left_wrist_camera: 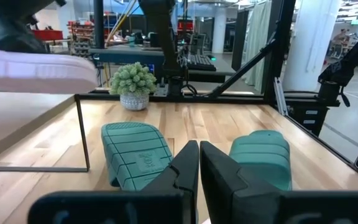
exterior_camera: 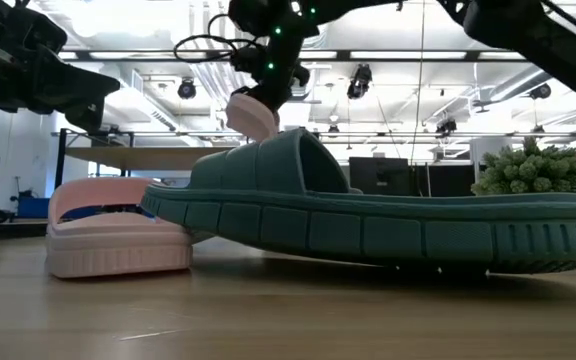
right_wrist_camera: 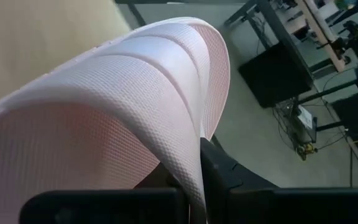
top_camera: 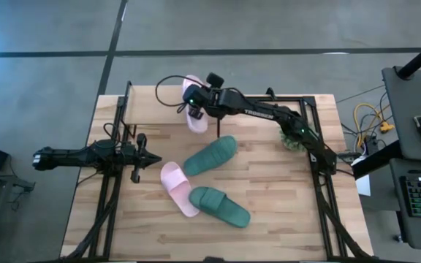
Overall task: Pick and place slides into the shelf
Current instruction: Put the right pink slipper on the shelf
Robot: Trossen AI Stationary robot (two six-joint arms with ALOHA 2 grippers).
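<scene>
My right gripper [top_camera: 200,100] is shut on one pale pink slide [top_camera: 194,113] and holds it over the shelf [top_camera: 152,109] at the table's far left. In the low view this slide [exterior_camera: 253,115] hangs above the shelf's top board [exterior_camera: 158,157]. The second pink slide [top_camera: 177,188] lies on the table, with one dark green slide [top_camera: 210,155] beside it on its far side and the other green slide [top_camera: 220,206] on its right. My left gripper [top_camera: 150,159] is shut and empty, left of these slides. My right gripper pinches the pink slide's wide strap at its edge [right_wrist_camera: 199,163], one finger [right_wrist_camera: 229,174] on the strap's outer side and the other hidden behind the strap. The slide is lifted clear, above the shelf's top board.
A small potted plant [top_camera: 294,139] stands near the table's right side, under my right arm. The shelf's thin black leg [left_wrist_camera: 83,134] stands on the table near the green slide [left_wrist_camera: 135,155]. Black frame rails run along both sides of the table.
</scene>
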